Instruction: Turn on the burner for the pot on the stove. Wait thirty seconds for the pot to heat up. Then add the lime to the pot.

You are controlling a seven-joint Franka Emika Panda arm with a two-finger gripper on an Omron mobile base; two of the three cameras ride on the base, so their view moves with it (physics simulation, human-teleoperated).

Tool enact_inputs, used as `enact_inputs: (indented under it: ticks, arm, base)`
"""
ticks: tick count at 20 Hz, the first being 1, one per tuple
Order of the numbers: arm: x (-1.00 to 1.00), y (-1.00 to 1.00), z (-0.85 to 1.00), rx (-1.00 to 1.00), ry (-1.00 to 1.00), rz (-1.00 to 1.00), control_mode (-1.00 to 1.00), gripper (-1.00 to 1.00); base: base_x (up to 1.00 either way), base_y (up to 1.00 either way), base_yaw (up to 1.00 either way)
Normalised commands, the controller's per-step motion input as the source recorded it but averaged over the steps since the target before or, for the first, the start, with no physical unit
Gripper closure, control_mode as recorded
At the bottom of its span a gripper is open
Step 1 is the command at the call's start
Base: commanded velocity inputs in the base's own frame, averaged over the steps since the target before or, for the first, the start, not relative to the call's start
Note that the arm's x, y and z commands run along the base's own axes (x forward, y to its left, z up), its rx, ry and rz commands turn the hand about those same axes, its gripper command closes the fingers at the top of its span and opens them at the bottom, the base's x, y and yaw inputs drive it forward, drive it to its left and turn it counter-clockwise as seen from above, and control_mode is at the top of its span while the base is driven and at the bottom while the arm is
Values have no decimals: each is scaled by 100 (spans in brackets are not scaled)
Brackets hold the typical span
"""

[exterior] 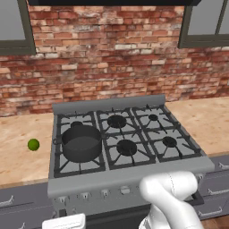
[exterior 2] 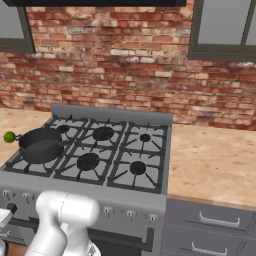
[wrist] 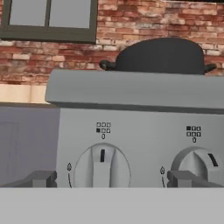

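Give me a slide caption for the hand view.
Open gripper faces a stove front knob, the pot above.

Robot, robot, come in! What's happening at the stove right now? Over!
Gripper open, lined up on a front knob. Pot sits on stove. Lime waits on counter. Nothing blocking.

The arm (exterior: pixel 172 197) is folded low, its white elbow bulging up at the bottom of both base views. In the hand view the claw (wrist: pixel 111 179) points level and forward, its two grey fingertips (wrist: pixel 41 178) spread wide apart, holding nothing.
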Motion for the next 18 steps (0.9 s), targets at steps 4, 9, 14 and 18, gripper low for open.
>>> enact_inputs:
  ticks: [4,9,14,18]
  arm:
    - [27,18,0,0,0,0,-100,-100]
    - [19,9,0,0,0,-1,-100,-100]
    - [2,0,-4,0,0,0,-100,-100]
    - [4,0,-13,0,0,0,-100,-100]
  base:
    - [0,0,0]
    - [0,0,0]
    - [0,0,0]
    - [0,0,0]
